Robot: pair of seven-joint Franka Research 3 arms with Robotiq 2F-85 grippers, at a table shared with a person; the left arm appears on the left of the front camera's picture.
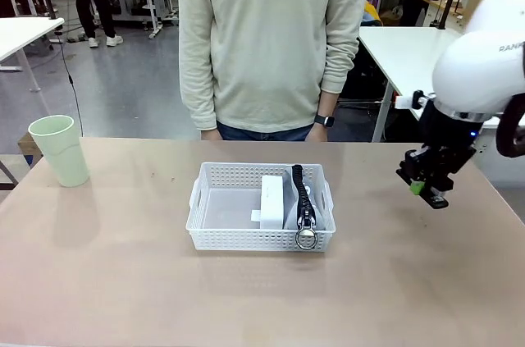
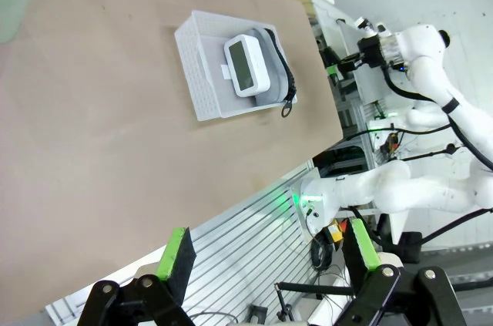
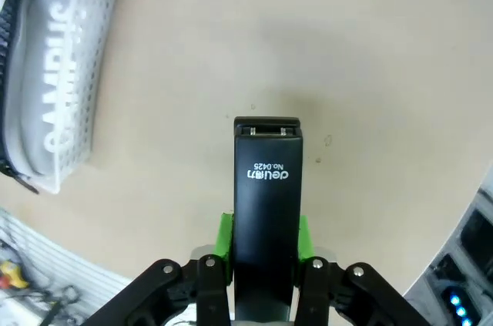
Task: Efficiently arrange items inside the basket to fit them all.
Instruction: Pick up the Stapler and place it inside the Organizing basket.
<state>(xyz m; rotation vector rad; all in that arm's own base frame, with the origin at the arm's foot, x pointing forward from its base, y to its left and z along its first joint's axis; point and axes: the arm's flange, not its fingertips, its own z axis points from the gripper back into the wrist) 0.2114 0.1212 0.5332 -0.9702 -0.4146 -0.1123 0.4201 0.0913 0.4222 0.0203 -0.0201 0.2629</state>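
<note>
Nearest, the left end effector (image 2: 269,253) hangs off the near edge of the counter (image 1: 123,281), its green-padded fingers wide apart with nothing between them. Off to the right, the right end effector (image 3: 264,233) is clamped on the black stapler (image 3: 266,210), gripping it by the rear so that the front end sticks out past the fingertips over bare counter. It sits well apart from the white lattice basket (image 1: 205,199), to that basket's right.

Farther in, the basket lies at the middle of the counter with its long sides across the front view. Its right half holds two things. A white rectangular box (image 1: 272,199) stands on edge, and just beside it, against the right end wall, the grey pouch (image 1: 305,199) stands with its black zipper uppermost. The pouch's metal ring (image 1: 306,238) hangs over the near rim.

Beyond that, at the far left of the counter, the pale green cup (image 1: 59,150) stands upright, well apart from the basket. At the far side, a person (image 1: 271,35) in a light sweater stands behind the basket, a dark wristwatch (image 1: 325,120) on one arm.
</note>
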